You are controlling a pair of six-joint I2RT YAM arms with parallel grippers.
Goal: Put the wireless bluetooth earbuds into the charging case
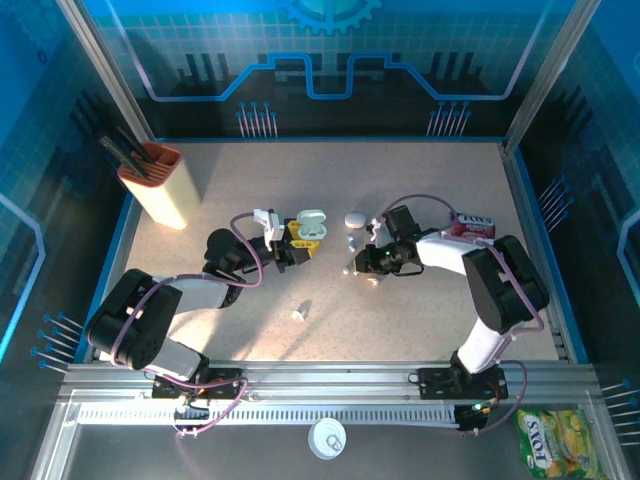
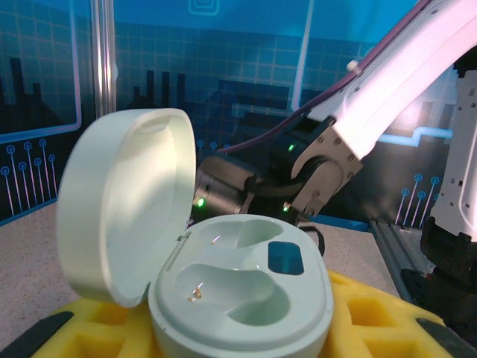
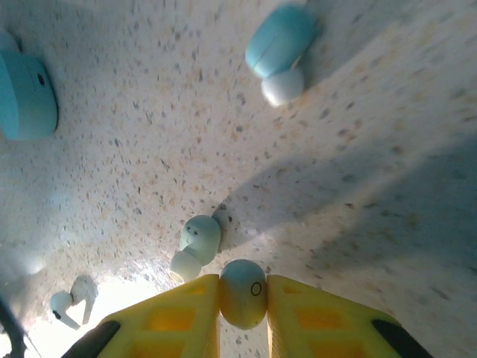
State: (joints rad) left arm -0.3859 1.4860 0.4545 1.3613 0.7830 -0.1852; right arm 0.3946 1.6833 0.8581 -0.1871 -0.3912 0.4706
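Right gripper (image 3: 242, 289) pinches a tiny pale-green plastic earbud (image 3: 243, 295) between its pads; left gripper (image 1: 297, 236) clamps the open mint pebble-shaped case (image 2: 246, 298); best seat it squarely.

one overhead, two wrist views
top looks down on whole bench (image 1: 400, 320); left wrist looks level at the right arm (image 2: 387, 82); right wrist close above bench.

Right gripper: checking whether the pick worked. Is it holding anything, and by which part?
A pale green earbud, pinched by its rounded body between the yellow fingertips.
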